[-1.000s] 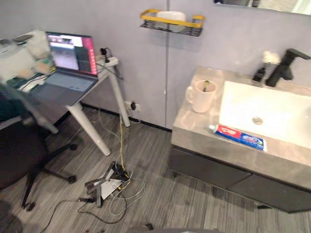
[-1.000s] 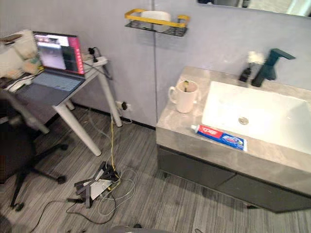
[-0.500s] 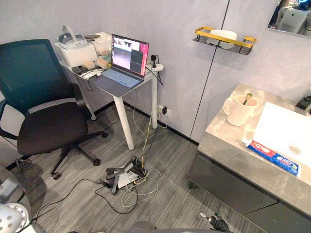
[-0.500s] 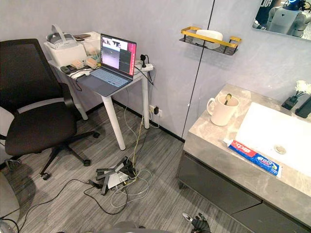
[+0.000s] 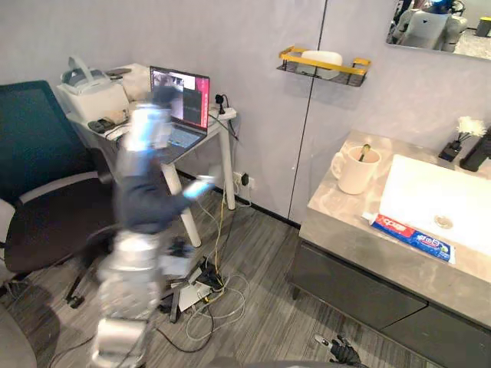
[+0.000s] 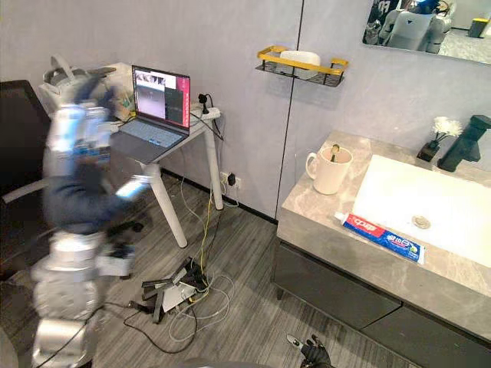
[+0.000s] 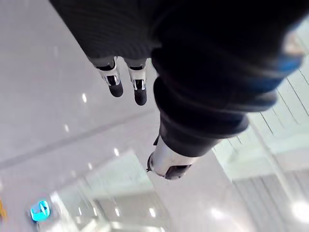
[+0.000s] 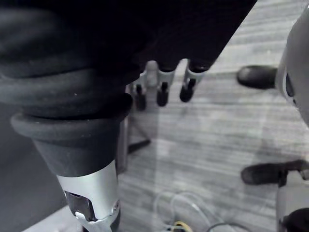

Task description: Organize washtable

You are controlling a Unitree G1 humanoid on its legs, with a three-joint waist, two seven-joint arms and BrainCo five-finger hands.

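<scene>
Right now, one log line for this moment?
left hand open, empty | right hand open, empty | toothpaste flat on counter beside sink | mug upright on counter

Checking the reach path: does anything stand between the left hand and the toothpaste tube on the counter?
Nothing visible does. The left hand is raised, open, far left of the washtable; the toothpaste tube lies uncovered near its front edge, the mug standing apart behind it.

a mock bathroom corner set up inside an office or lab: a grey stone worktop [image 6: 322,215] with a white basin [image 6: 406,192], black tap [image 6: 466,142], mug [image 6: 330,170] and toothpaste tube [image 6: 382,236] under a mirror [image 6: 430,23] and yellow wall shelf [image 6: 301,63], just beside an open laptop [image 6: 157,107], a swivel office chair [image 5: 34,142] and loose cables [image 6: 201,307] on the floor [image 6: 245,261].
</scene>
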